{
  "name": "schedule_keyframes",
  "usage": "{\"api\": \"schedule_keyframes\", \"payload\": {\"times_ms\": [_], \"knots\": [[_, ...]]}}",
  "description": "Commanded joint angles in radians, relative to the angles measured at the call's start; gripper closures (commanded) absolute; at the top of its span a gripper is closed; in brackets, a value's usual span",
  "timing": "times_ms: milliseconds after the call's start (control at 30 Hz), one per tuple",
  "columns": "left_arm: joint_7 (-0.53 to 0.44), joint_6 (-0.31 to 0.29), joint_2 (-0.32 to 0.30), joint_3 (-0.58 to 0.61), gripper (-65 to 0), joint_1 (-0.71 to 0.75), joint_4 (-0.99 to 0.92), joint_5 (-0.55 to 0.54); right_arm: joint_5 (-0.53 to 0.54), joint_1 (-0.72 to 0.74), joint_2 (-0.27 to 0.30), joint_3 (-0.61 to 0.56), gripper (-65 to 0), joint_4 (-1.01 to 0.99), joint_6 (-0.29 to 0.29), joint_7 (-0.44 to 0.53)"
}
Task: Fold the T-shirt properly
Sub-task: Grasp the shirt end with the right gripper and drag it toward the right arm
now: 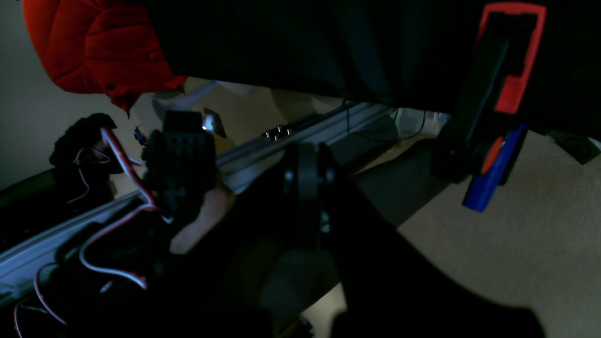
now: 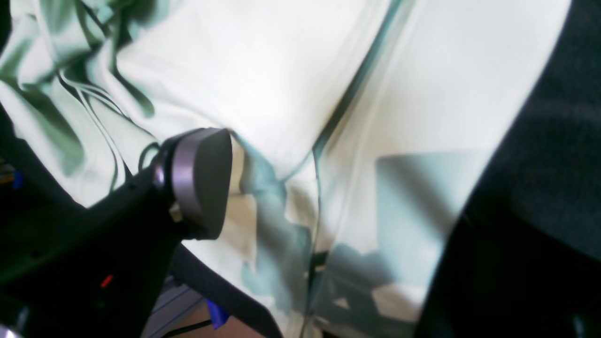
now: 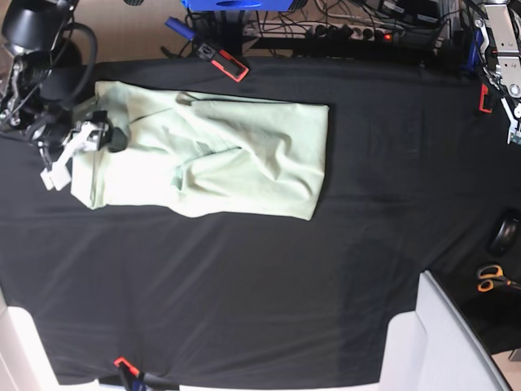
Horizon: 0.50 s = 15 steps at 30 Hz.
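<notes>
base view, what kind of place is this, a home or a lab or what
Most likely a robotics lab or workshop bench. A black tablecloth is clamped over the table with a T-shirt laid on it, a tangle of cables and a power strip runs along the far edge, and scissors lie nearby.

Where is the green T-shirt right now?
In the base view the T-shirt lies on the black tablecloth, upper left, beside the right hand.
</notes>
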Motion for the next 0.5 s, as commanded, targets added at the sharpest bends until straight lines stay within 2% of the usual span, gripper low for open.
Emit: {"api": "schedule_keyframes", "payload": {"times_ms": [0,133,400,467], "knots": [[0.0,0.01,-0.018,-0.007,0.0,0.002,0.018,0.021,-0.084,0.007,0.007,-0.005,-46.3,-0.011,-0.039,-0.036],[0.003,0.01,-0.018,-0.006,0.0,0.0,0.018,0.021,-0.084,0.007,0.001,-0.007,-46.3,-0.008,-0.039,-0.07],[0.003,0.01,-0.018,-0.006,0.0,-0.006,0.012,0.021,-0.084,-0.001,-0.06,-0.013,-46.3,-0.005,-0.039,-0.105],[0.003,0.01,-0.018,-0.006,0.0,-0.006,0.012,0.021,-0.084,-0.002,-0.068,-0.044,-46.3,0.026,-0.039,-0.12]]}}
